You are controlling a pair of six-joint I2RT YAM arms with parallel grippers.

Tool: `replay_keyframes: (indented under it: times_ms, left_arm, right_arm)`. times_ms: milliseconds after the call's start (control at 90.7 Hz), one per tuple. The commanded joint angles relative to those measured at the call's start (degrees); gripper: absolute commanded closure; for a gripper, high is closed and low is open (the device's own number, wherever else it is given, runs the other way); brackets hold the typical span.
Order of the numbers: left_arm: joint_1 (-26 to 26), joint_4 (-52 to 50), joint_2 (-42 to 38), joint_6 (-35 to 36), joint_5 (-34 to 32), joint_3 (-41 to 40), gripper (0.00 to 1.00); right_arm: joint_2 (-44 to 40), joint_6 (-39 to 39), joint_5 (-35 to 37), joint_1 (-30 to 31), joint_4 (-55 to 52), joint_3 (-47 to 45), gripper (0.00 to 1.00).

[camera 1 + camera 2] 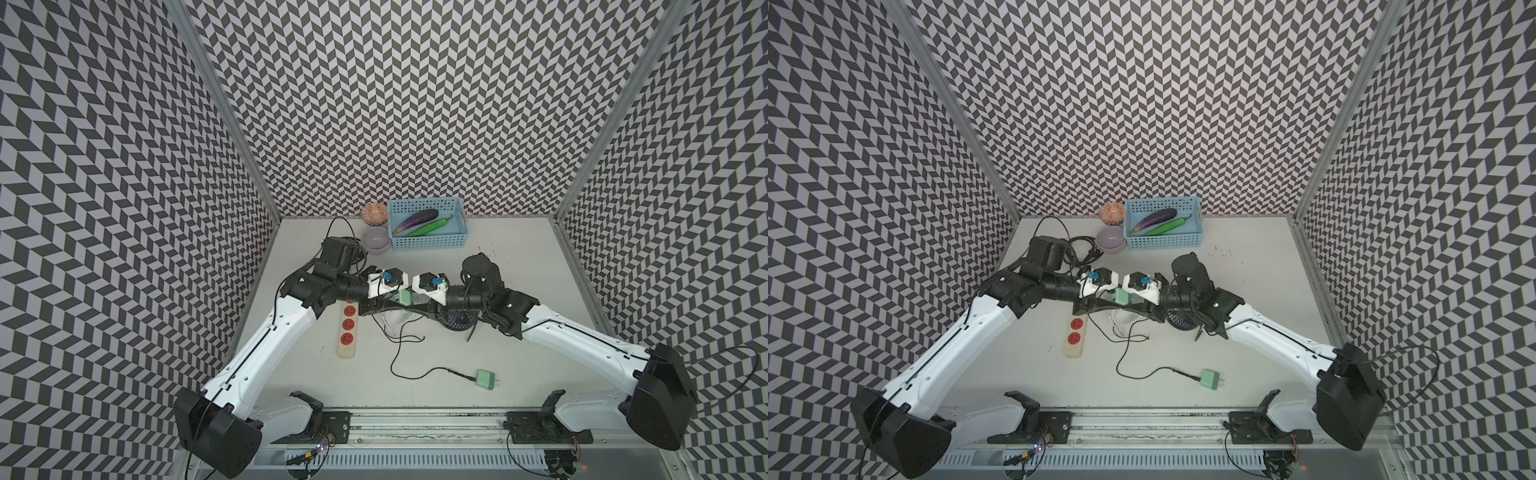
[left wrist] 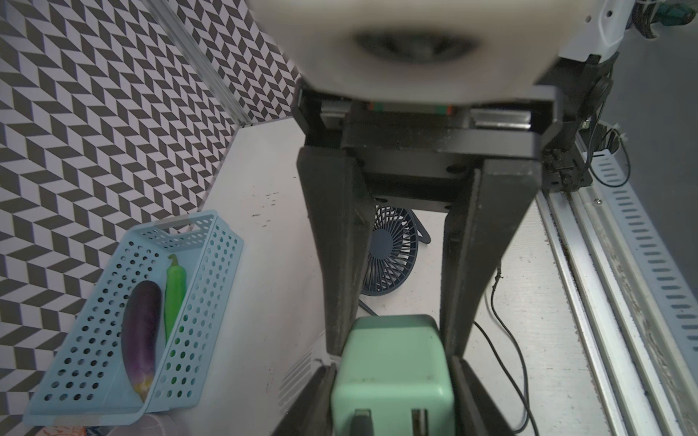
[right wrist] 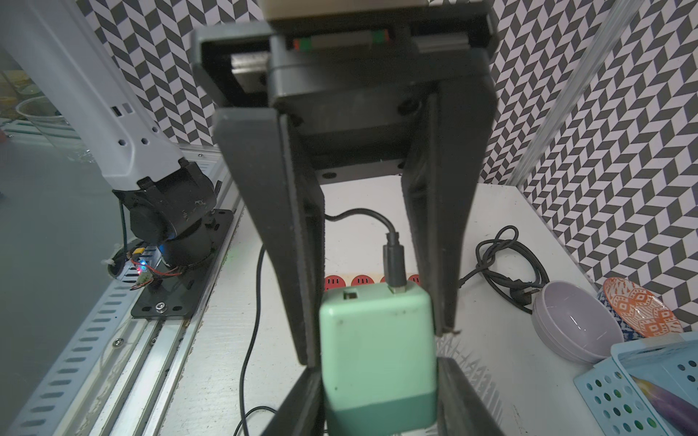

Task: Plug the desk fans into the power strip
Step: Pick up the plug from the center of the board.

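Front of surface (image 1: 540, 257): spare green adapter (image 1: 485, 379) laid flat, thin black cable attached. Mid-left: power strip (image 1: 348, 332) laid lengthwise, far end hidden under left arm. Centre, held over white fan (image 1: 397, 323), dark blue fan (image 1: 457, 324) just beside: second green adapter (image 1: 405, 296) clamped from opposite ends by left gripper (image 2: 396, 341) and right gripper (image 3: 376, 347), jaws narrow. Blue basket (image 1: 428, 244) noted at back.
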Motion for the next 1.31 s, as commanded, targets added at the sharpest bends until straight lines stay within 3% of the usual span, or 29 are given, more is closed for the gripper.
replay_keyframes:
  times_ms: [0,154,220,441,507,584,749,893,1036,1256,1301]
  left_arm:
    - [-0.31,-0.31,0.44,0.4,-0.36,0.19,0.57]
    - [-0.55,-0.35,0.35,0.66,-1.2,0.08,0.56]
    - [-0.49,-0.33,0.27,0.72,-1.15,0.13,0.6]
    - [-0.61,-0.38,0.11,0.78,-1.85,0.31,0.91]
    - [-0.63,-0.45,-0.1,0.87,-2.58,0.31,1.0]
    - [-0.56,-0.44,-0.17,0.89,-3.53,0.48,1.0]
    - [-0.23,-0.92,-0.44,1.98,-5.93,0.65,1.0]
    - [0.5,-0.65,-0.31,3.1,-9.36,0.62,1.0]
    - [2.36,-0.71,0.56,3.76,-10.1,1.23,1.0]
    - [5.89,-2.6,1.76,8.23,-11.46,2.82,1.0]
    - [6.77,-3.34,2.13,9.45,-11.68,3.4,1.0]
  right_arm:
    - [-1.36,0.15,-1.65,0.03,3.71,1.45,1.0]
    - [-1.36,0.05,-1.85,0.05,3.6,1.63,1.0]
    - [-1.36,-0.05,-2.03,0.05,3.64,1.68,1.0]
    - [-1.48,0.02,-1.74,0.05,3.88,1.57,0.98]
    - [-1.69,0.06,-1.59,0.05,3.84,1.42,0.92]
    - [-1.94,-0.01,-1.15,0.09,3.94,1.13,0.82]
    - [-3.29,-0.3,1.01,0.05,3.75,-0.13,0.49]
    - [-5.45,-0.21,4.63,0.05,1.91,-1.58,0.3]
    - [-8.85,0.29,7.07,-0.17,2.16,-5.22,0.21]
    - [-13.56,2.32,8.58,-2.92,2.07,-9.57,0.17]
    - [-14.52,3.16,9.36,-3.73,2.25,-10.39,0.1]
